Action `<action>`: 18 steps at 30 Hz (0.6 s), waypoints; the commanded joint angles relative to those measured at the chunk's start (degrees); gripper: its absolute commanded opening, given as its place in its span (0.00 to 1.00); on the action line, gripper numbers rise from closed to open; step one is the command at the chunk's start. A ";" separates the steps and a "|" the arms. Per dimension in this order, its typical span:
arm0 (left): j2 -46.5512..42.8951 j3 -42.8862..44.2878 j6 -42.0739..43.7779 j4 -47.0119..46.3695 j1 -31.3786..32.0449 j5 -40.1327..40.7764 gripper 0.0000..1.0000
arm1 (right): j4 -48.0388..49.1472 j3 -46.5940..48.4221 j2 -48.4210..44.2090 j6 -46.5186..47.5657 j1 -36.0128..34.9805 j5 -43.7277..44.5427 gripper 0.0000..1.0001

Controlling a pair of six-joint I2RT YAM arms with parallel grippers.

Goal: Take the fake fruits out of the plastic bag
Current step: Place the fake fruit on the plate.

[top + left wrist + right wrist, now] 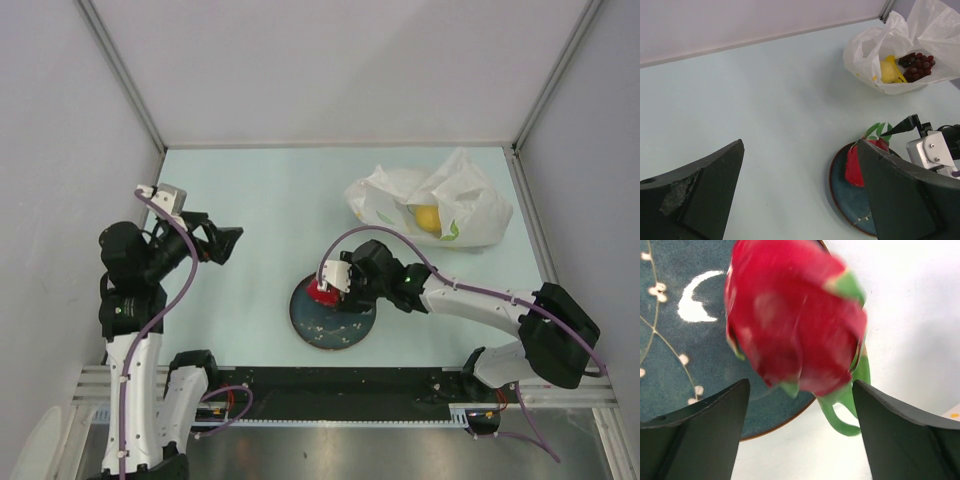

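Observation:
The red-pink dragon fruit (322, 293) with green tips lies on the back edge of the round dark blue-green plate (335, 328). My right gripper (333, 284) is right over it, and in the right wrist view its jaws (800, 396) stand wide apart, touching neither side of the blurred fruit (795, 325). The translucent white plastic bag (455, 200) lies at the back right, its mouth open. The round yellow fruit (885, 72), banana (896, 70) and dark grape bunch (917, 64) lie inside it. My left gripper (226, 244) is open and empty, held above the table's left side.
Grey walls close in the table on the left, back and right. The plate (847, 192) sits near the front middle, between the two arms. The right arm's wrist camera (931, 151) hangs over the plate's back edge.

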State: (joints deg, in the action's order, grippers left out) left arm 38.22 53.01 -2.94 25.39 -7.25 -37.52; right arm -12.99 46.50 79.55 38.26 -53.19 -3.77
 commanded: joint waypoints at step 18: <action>11.17 6.56 -1.55 -4.91 6.71 -2.74 1.00 | -24.18 12.46 -21.53 -3.79 15.69 -1.92 0.91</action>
State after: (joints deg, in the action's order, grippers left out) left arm 45.63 54.24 -4.08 23.53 -3.62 -40.27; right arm -30.85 53.28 64.03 37.52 -49.58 -0.89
